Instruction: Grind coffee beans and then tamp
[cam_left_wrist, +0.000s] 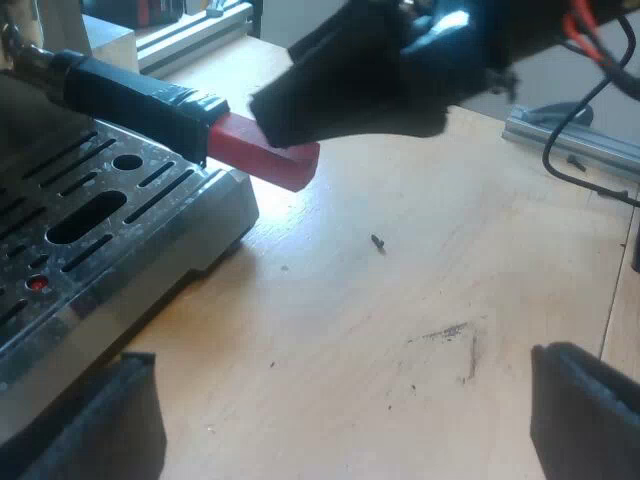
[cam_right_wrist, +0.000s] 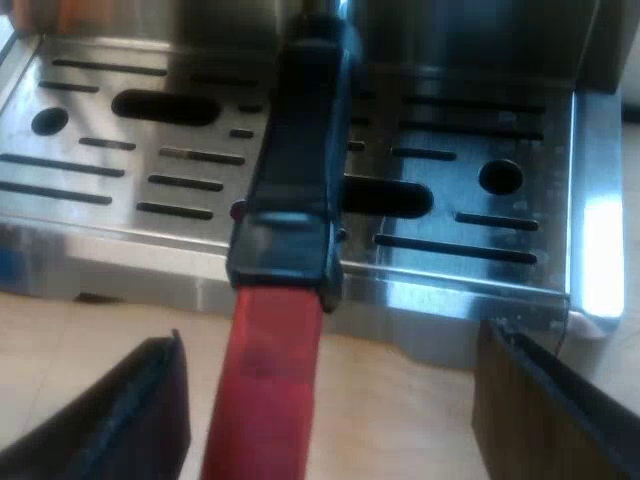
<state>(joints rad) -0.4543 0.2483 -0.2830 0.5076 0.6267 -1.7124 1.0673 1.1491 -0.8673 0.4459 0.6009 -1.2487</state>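
- Left gripper (cam_left_wrist: 340, 400): fingers (cam_left_wrist: 95, 420) spread wide and released, nothing between them, above the bare table (cam_left_wrist: 420, 300).
- Right gripper (cam_right_wrist: 328, 350): fingers (cam_right_wrist: 130, 420) wide apart and released, one on each side of the red end (cam_right_wrist: 265, 380) of the holder's handle (cam_right_wrist: 295, 180); no contact visible.
- The handle juts from the espresso machine (cam_right_wrist: 450, 40) front, over the slotted drip tray (cam_right_wrist: 480, 250), with the red end past the tray's edge.
- Open table lies ahead of the left gripper, up to the tray's corner.
- A small dark speck (cam_left_wrist: 378, 241) lies on the table beyond it.
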